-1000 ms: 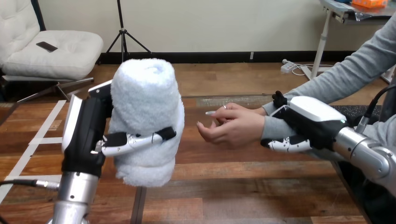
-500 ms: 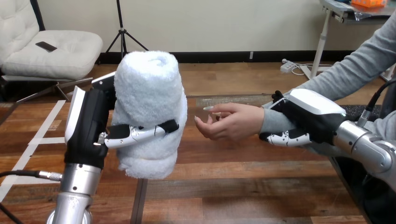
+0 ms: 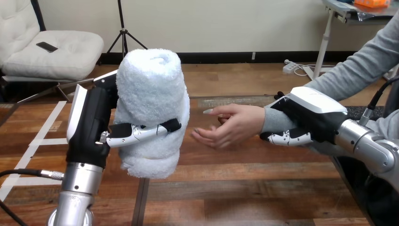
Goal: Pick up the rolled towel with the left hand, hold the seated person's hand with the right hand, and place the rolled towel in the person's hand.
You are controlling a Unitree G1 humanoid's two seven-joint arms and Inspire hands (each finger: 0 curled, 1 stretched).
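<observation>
My left hand (image 3: 91,125) holds a white rolled towel (image 3: 151,101) upright above the table, its thumb and fingers curled round the roll's middle. The person's hand (image 3: 230,125) reaches in from the right, palm open toward the towel, a small gap from it. My right hand (image 3: 308,117) is at the person's grey-sleeved wrist (image 3: 275,120), its fingers curled round the wrist from behind and below.
The wooden table (image 3: 244,188) stretches below both hands. The person's grey-sleeved forearm (image 3: 357,70) runs up to the right edge of the head view.
The person's hand has opened and moved left toward the towel. My right hand has risen a little with the wrist. The towel has shifted slightly up and right.
</observation>
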